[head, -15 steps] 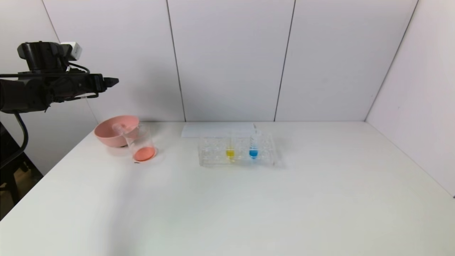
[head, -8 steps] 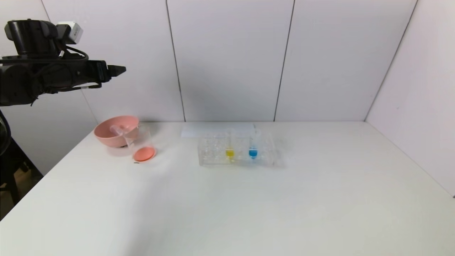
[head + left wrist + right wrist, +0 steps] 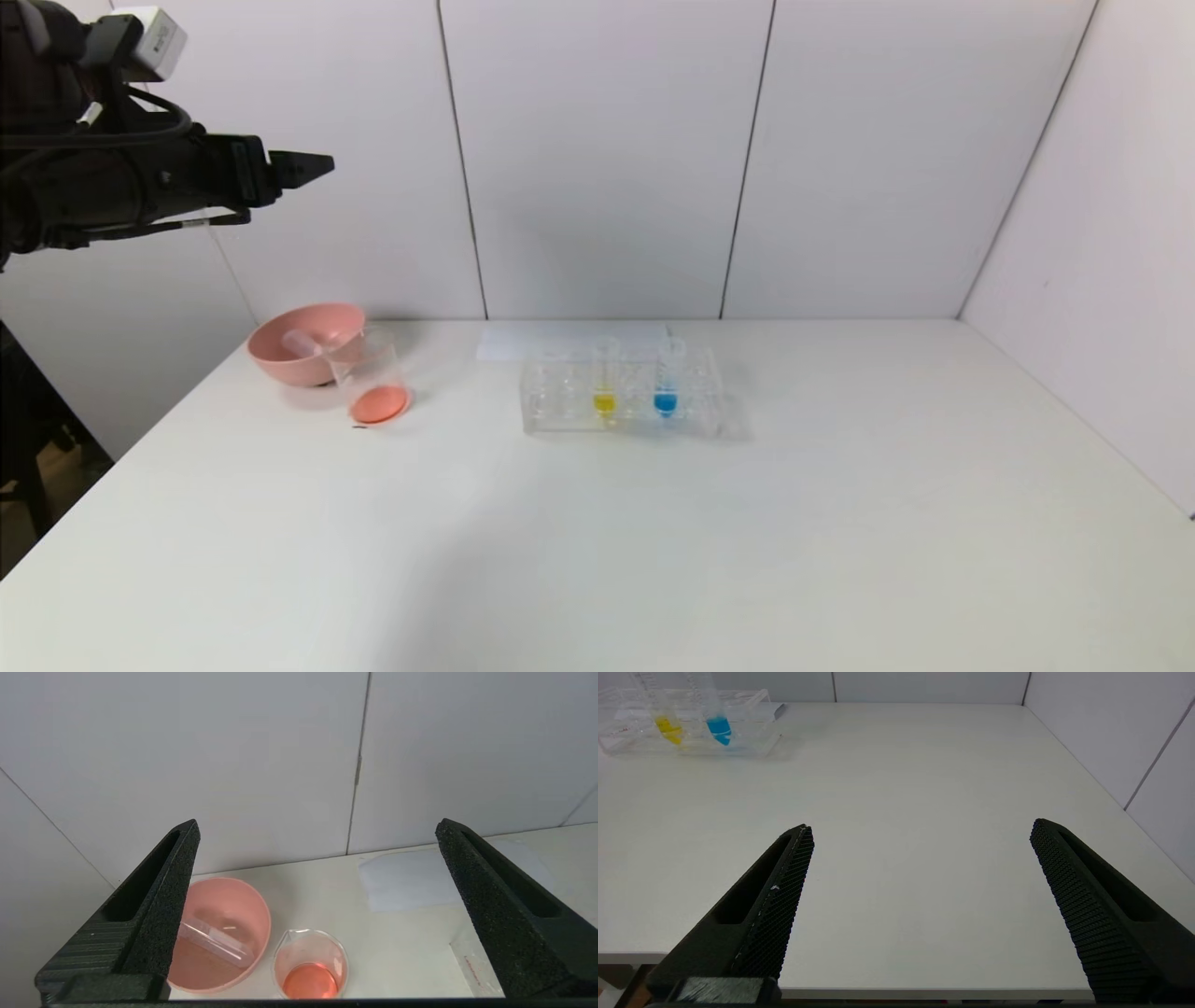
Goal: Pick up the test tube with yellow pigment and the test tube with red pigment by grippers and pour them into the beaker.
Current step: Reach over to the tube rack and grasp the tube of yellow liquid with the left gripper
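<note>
The beaker stands at the table's back left with red-orange liquid in its bottom. The test tube with yellow pigment stands upright in the clear rack. No tube with red pigment shows; a clear tube lies tilted in the pink bowl. My left gripper hangs open and empty, high above the bowl and beaker. My right gripper is open and empty over the table's near edge, far from the rack.
The pink bowl stands just off the beaker's far-left side. A blue-bottomed tube stands beside the yellow one in the rack. A white sheet lies behind the rack. Walls close the back and right.
My left arm has risen and shifted slightly right, staying open. The rack's tubes, beaker and bowl have not moved.
</note>
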Available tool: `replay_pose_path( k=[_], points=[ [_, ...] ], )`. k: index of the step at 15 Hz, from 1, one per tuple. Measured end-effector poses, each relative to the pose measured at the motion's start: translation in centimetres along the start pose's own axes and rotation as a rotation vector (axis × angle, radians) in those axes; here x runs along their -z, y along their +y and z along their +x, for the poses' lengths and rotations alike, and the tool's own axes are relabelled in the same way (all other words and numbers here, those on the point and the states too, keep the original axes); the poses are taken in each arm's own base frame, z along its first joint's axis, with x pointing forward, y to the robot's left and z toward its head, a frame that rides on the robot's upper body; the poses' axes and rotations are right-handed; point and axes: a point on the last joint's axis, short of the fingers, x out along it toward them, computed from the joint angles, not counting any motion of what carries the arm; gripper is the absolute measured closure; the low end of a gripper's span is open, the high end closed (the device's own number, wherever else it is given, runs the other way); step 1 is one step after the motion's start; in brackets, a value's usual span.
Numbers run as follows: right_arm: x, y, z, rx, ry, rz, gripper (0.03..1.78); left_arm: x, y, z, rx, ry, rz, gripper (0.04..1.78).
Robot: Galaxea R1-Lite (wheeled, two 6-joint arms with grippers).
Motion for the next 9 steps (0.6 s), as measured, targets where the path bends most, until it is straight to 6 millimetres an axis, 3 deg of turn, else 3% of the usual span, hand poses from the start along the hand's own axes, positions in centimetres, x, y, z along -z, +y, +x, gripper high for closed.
replay_pose_path(
  k=[9],
  points=[
    [0.0,0.0,0.0,0.000,0.000,0.000,0.11,-1.2,-2.8,-6.6,0.068,-0.045,0.008,0.06]
  ],
)
